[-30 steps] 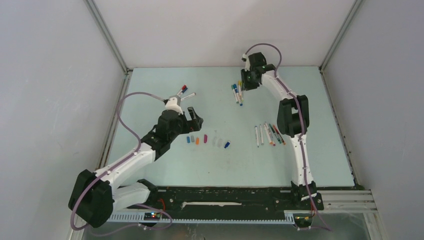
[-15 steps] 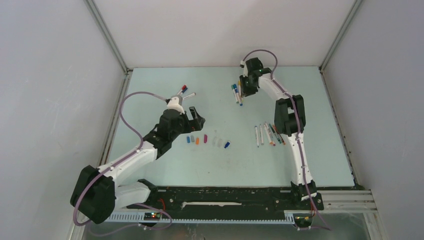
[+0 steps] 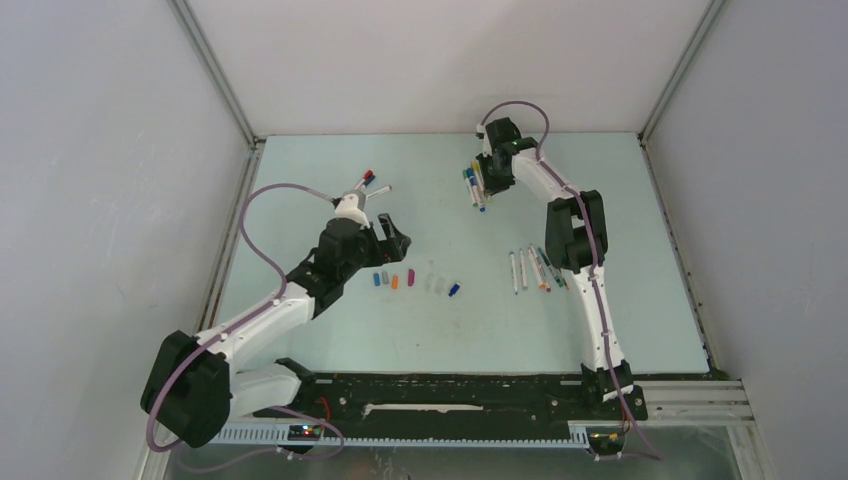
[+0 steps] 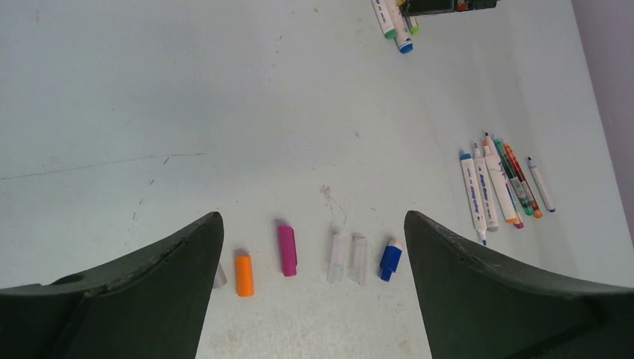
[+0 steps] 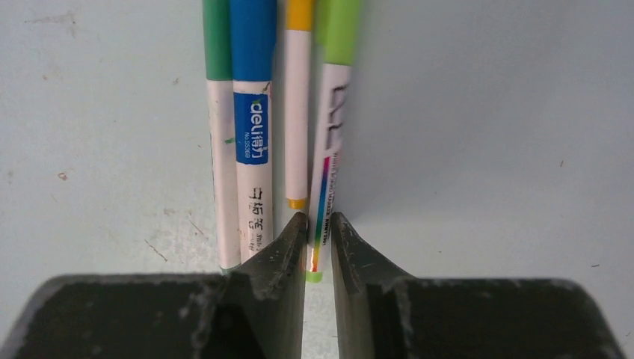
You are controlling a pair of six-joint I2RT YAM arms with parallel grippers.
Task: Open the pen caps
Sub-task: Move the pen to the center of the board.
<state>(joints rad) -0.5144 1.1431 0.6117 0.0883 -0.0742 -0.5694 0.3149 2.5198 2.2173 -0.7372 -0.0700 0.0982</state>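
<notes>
Several capped pens lie side by side at the back [image 3: 475, 186]. In the right wrist view their pen caps are green [image 5: 217, 37], blue [image 5: 253, 37], yellow [image 5: 299, 13] and lime [image 5: 342, 30]. My right gripper [image 5: 318, 218] [image 3: 486, 177] is shut on the tail end of the lime-capped pen [image 5: 329, 149], which lies on the table. My left gripper [image 4: 312, 217] [image 3: 388, 243] hangs open over a row of loose caps: orange [image 4: 244, 274], magenta [image 4: 287, 250], two clear ones [image 4: 339, 258] and blue [image 4: 389, 259]. A grey cap [image 4: 219, 277] is half hidden by its left finger.
A bunch of uncapped pens [image 3: 538, 268] [image 4: 497, 187] lies by the right arm's elbow. A few more capped pens [image 3: 368, 184] lie behind the left arm. Enclosure walls and metal rails [image 3: 230, 100] bound the table on three sides.
My right gripper has shifted slightly left over the back pens and its jaws have narrowed onto the lime-capped pen. The left gripper has barely moved.
</notes>
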